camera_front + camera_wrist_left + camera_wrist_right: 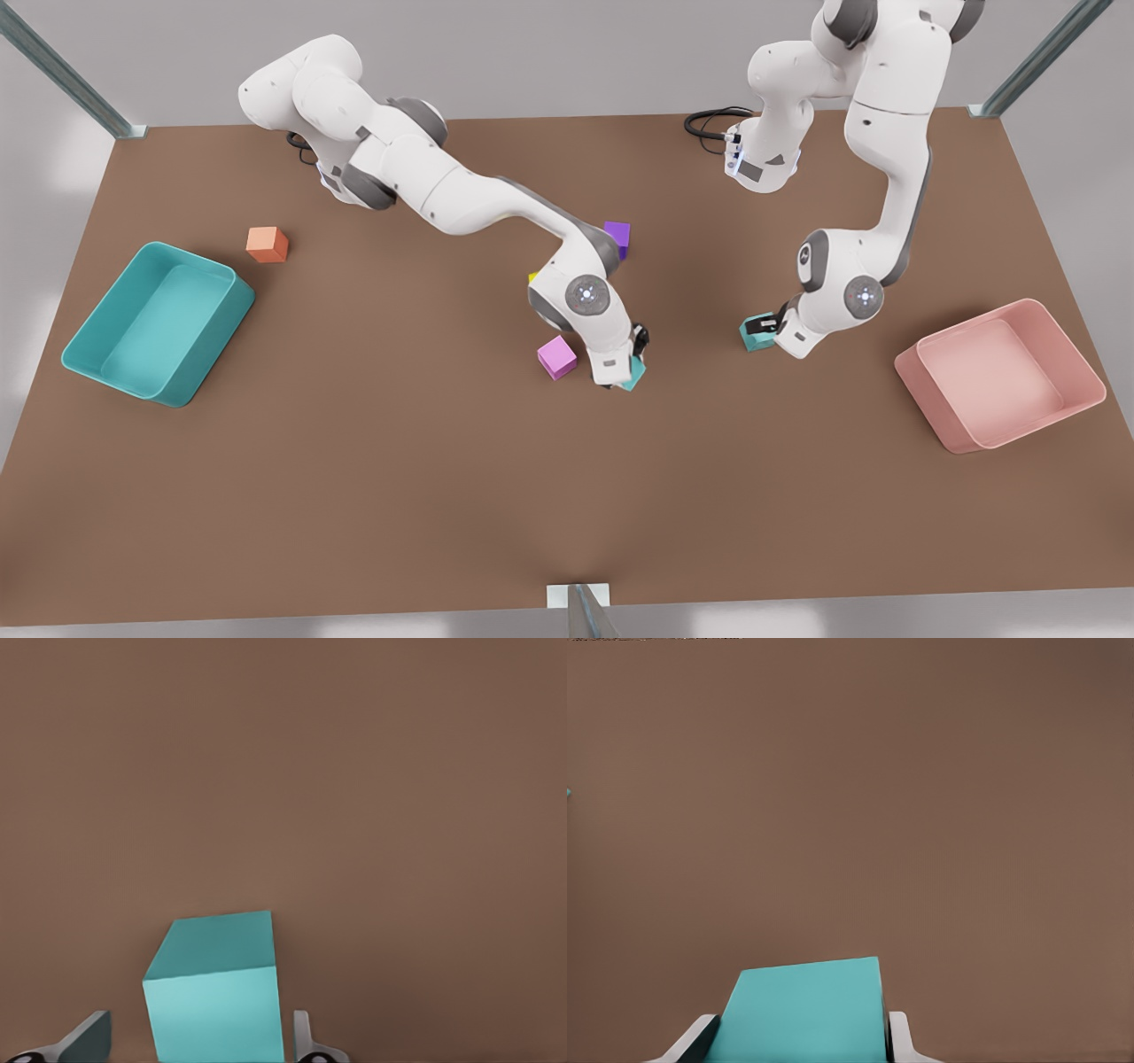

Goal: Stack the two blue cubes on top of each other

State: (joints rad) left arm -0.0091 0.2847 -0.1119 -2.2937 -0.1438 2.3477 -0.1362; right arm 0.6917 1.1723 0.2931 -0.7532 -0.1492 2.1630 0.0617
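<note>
Brown table (pixel 354 461). Two teal cubes (pixel 756 334) (pixel 634 374), white arms (pixel 461 190) with grey joints. Teal bin (pixel 84 332), pink bin (pixel 1085 372), orange cube (pixel 267 245), magenta cube (pixel 556 357), purple cube (pixel 617 236), bit of a yellow cube (pixel 533 277).

White arms, grey joints

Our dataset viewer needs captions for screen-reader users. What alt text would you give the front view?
Two white arms reach down onto a brown table, each gripper at a teal cube: one cube near the table's middle beside a pink cube, the other cube toward the front view's right. A teal bin, orange cube, purple cube and pink bin sit around them.
</note>
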